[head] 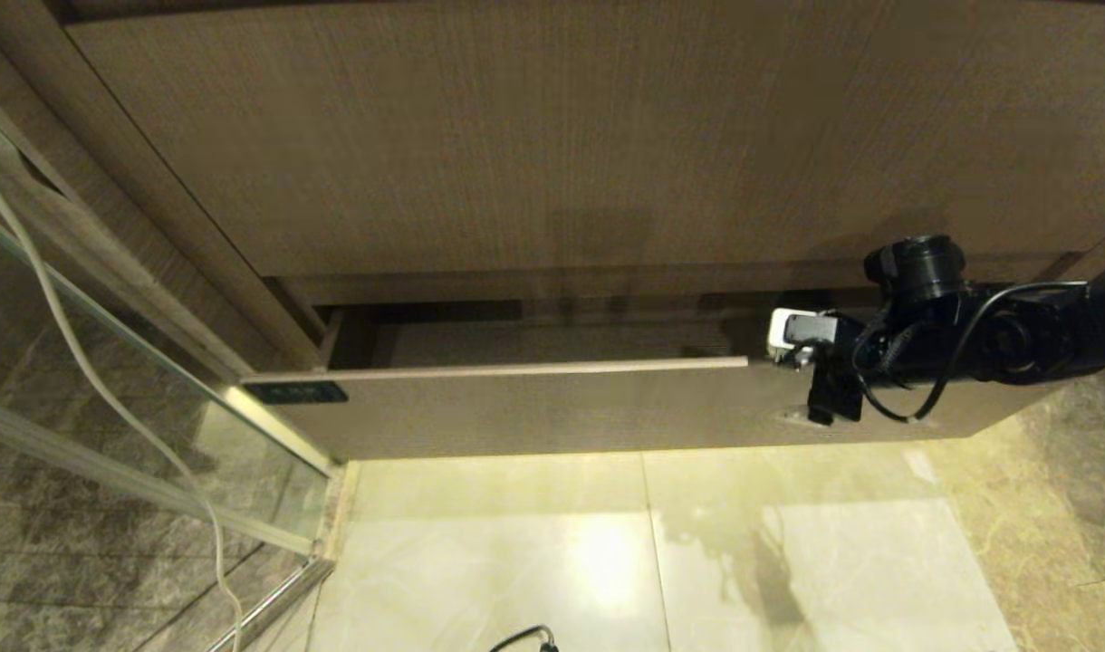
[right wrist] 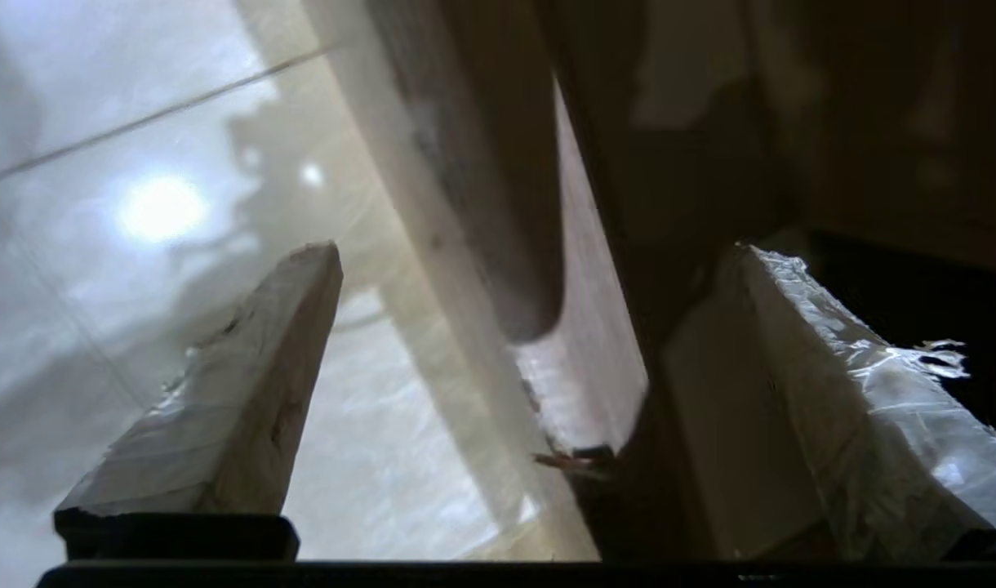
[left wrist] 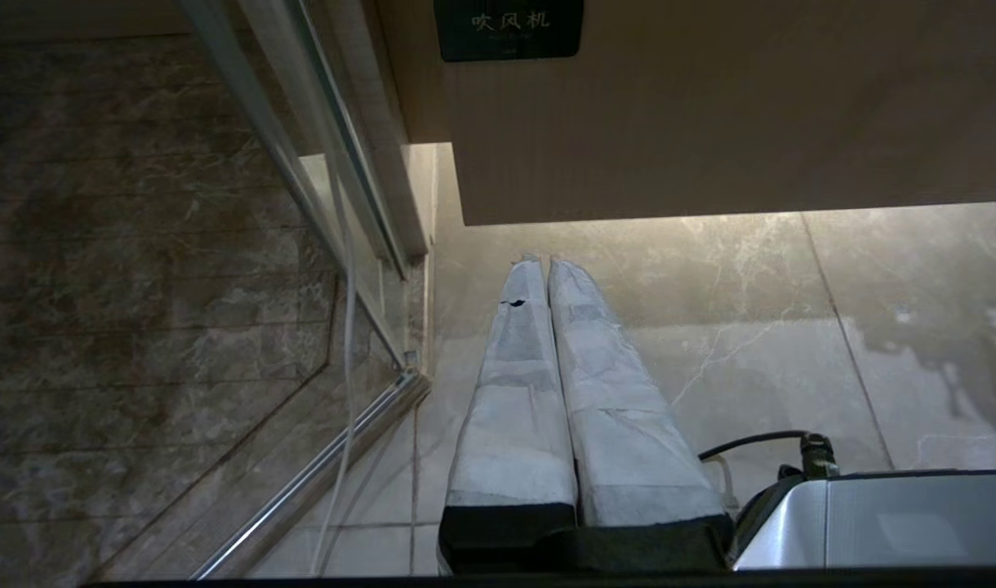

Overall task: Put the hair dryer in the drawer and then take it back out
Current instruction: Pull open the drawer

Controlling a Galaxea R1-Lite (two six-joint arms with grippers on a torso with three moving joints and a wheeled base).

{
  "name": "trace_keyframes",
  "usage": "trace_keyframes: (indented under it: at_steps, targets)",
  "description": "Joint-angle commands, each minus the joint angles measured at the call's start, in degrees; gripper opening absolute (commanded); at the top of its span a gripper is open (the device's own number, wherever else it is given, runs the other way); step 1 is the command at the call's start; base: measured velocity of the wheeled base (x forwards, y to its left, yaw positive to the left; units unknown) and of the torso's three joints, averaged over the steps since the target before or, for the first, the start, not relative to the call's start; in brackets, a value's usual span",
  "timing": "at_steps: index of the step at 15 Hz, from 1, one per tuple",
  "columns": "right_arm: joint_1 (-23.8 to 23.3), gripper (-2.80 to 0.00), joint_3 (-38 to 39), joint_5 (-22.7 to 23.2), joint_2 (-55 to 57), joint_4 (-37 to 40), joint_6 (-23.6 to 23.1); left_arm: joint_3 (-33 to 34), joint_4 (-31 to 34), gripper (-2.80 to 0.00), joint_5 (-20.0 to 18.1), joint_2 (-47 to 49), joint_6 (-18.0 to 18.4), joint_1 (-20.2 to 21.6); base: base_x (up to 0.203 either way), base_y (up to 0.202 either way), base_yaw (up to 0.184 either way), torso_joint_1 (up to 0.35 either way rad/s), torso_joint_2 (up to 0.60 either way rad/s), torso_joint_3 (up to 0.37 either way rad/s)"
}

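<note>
The light wood-grain drawer (head: 552, 407) stands pulled partway out, with a small dark label (head: 296, 392) at the left end of its front. The part of its inside that shows is bare. The hair dryer is out of view. My right gripper (head: 802, 367) is open at the right end of the drawer front. In the right wrist view the right gripper (right wrist: 531, 253) straddles the front's top edge (right wrist: 588, 327), one finger over the floor and the other inside the drawer. My left gripper (left wrist: 544, 263) is shut on nothing and hangs over the floor below the drawer (left wrist: 710, 106).
A taller plain wood-grain panel (head: 562, 136) rises above the drawer. A glass shower door (head: 109, 362) with a metal frame stands at the left, with a white cable (head: 63, 335) hanging by it. Glossy floor tiles (head: 652, 543) lie below.
</note>
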Motion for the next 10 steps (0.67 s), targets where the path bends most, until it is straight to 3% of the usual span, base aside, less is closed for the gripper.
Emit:
trace_keyframes:
  at_steps: [1, 5, 8, 10]
  targets:
    - [0.1, 0.0, 0.0, -0.5, -1.6, 0.1, 0.1, 0.0, 0.0, -2.8, 0.0, 0.1, 0.0, 0.0, 0.0, 0.0, 0.0, 0.0, 0.0, 0.0]
    - [0.1, 0.0, 2.0, -0.6, -7.2, 3.8, 0.1, 0.1, 0.0, -2.8, 0.0, 0.1, 0.0, 0.0, 0.0, 0.0, 0.0, 0.0, 0.0, 0.0]
    - [0.1, 0.0, 2.6, -0.6, -14.1, 10.7, 0.6, 0.1, 0.0, -2.8, 0.0, 0.1, 0.0, 0.0, 0.0, 0.0, 0.0, 0.0, 0.0, 0.0]
    - [0.0, 0.0, 2.5, -0.7, -18.4, 14.5, 4.0, 0.1, 0.0, -2.8, 0.0, 0.1, 0.0, 0.0, 0.0, 0.0, 0.0, 0.0, 0.0, 0.0]
